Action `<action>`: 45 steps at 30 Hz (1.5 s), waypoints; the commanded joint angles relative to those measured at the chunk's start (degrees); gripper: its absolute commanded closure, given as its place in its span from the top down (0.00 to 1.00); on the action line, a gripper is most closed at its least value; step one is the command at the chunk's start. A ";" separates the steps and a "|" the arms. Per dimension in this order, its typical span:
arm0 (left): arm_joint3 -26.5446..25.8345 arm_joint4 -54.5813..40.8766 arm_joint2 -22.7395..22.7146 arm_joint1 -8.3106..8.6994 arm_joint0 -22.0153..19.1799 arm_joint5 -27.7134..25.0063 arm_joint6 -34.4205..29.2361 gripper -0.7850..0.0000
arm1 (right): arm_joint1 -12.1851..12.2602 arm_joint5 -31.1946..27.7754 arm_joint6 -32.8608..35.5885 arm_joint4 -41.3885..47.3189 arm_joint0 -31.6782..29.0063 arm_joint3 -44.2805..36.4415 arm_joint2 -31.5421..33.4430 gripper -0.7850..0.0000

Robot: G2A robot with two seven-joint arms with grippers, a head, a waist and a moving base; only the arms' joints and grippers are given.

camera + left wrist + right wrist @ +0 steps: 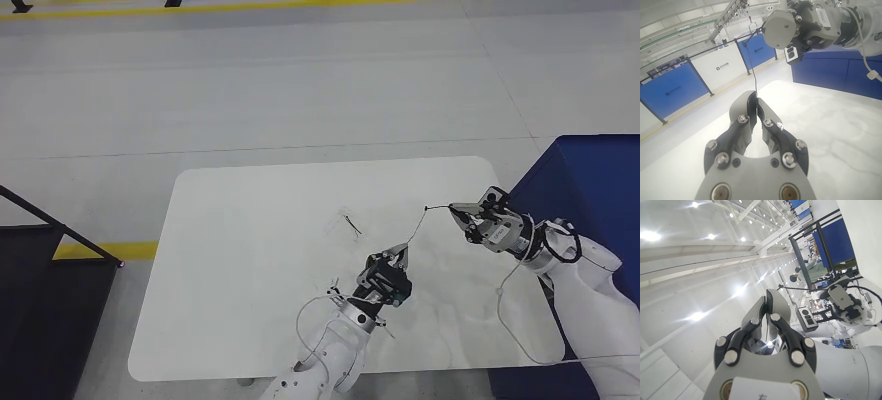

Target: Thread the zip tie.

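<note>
While one thin black plastic zip tie [754, 74] spans two grippers right of centre above the white rounded table [250, 300], the left gripper [755, 98] clamps its lower end and the right gripper [766, 296] pinches its upper end.

I note a white, round-cornered table [230, 290] at centre frame on a pale grey floor [300, 90]. A yellow floor line [100, 249] runs at left and a blue cabinet [590, 180] stands at right. Blue and white partition panels [677, 83] line the room under bright ceiling lights [650, 236].
</note>
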 commanded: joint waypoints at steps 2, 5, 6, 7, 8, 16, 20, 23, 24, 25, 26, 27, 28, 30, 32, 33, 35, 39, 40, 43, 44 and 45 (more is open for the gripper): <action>-0.92 -0.38 0.06 0.00 0.55 1.32 1.79 1.00 | 0.25 1.77 0.32 -2.98 0.19 -0.67 -0.77 0.00; -1.49 -1.42 -0.28 0.05 1.03 1.99 3.33 1.00 | 0.25 1.77 0.32 -2.98 0.19 -0.67 -0.77 0.00; -1.71 -1.84 -0.42 0.07 1.21 2.07 3.76 1.00 | 0.25 1.77 0.32 -2.98 0.19 -0.67 -0.77 0.00; -1.91 -2.19 -0.59 0.11 1.41 2.10 3.98 1.00 | 0.25 1.77 0.32 -2.98 0.19 -0.67 -0.77 0.00; -2.18 -2.58 -0.80 0.17 1.63 1.91 4.02 1.00 | 0.25 1.77 0.32 -2.98 0.19 -0.67 -0.77 0.00; -8.88 -8.49 -10.19 1.54 4.37 1.32 -3.69 1.00 | 0.53 1.50 0.74 -1.73 -0.53 -3.35 1.60 0.00; -9.90 -10.04 -15.61 1.66 3.84 6.84 -17.96 1.00 | 0.97 4.39 3.23 -3.10 -2.07 -8.52 1.93 0.00; -10.60 -8.69 -16.48 1.59 3.13 9.57 -21.19 1.00 | 0.97 4.39 3.23 -3.10 -2.07 -8.52 1.93 0.00; -10.60 -8.69 -16.48 1.59 3.13 9.57 -21.19 1.00 | 0.97 4.39 3.23 -3.10 -2.07 -8.52 1.93 0.00; -10.60 -8.69 -16.48 1.59 3.13 9.57 -21.19 1.00 | 0.97 4.39 3.23 -3.10 -2.07 -8.52 1.93 0.00; -10.60 -8.69 -16.48 1.59 3.13 9.57 -21.19 1.00 | 0.99 3.90 2.59 -4.41 -2.29 -10.03 1.49 0.00; -10.60 -8.69 -16.48 1.59 3.13 9.57 -21.19 1.00 | 1.04 3.04 2.62 -5.88 -2.64 -12.35 1.14 0.00; -10.60 -8.69 -16.48 1.59 3.13 9.57 -21.19 1.00 | 1.06 3.06 3.80 -5.87 -3.26 -14.78 0.66 0.00; -10.60 -8.69 -16.48 1.59 3.13 9.57 -21.19 1.00 | 1.05 6.15 6.53 -2.43 -4.28 -19.07 -0.27 0.00; -10.60 -8.69 -16.48 1.59 3.13 9.57 -21.19 1.00 | 1.20 7.69 5.01 0.94 -5.22 -24.21 -2.10 0.00; -10.60 -8.69 -16.48 1.59 3.13 9.57 -21.19 1.00 | 1.43 8.57 4.12 1.93 -5.34 -26.84 -3.21 0.00; -10.60 -8.69 -16.48 1.59 3.13 9.57 -21.19 1.00 | 1.92 10.05 2.64 2.77 -5.21 -29.71 -4.90 0.00; -10.60 -8.69 -16.48 1.59 3.13 9.57 -21.19 1.00 | 2.70 11.33 1.36 5.54 -3.64 -34.81 -6.91 0.00; -10.60 -8.69 -16.48 1.59 3.13 9.57 -21.19 1.00 | 2.86 11.43 1.25 5.25 -3.16 -35.80 -6.73 0.00; -10.60 -8.69 -16.48 1.59 3.13 9.57 -21.19 1.00 | 3.14 11.58 1.10 6.20 -2.59 -36.85 -6.46 0.00; -10.60 -8.69 -16.48 1.59 3.13 9.57 -21.19 1.00 | 3.20 11.59 1.09 6.52 -2.47 -36.81 -6.44 0.00; -10.60 -8.69 -16.48 1.59 3.13 9.57 -21.19 1.00 | 3.26 11.58 1.10 6.67 -2.34 -36.67 -6.44 0.00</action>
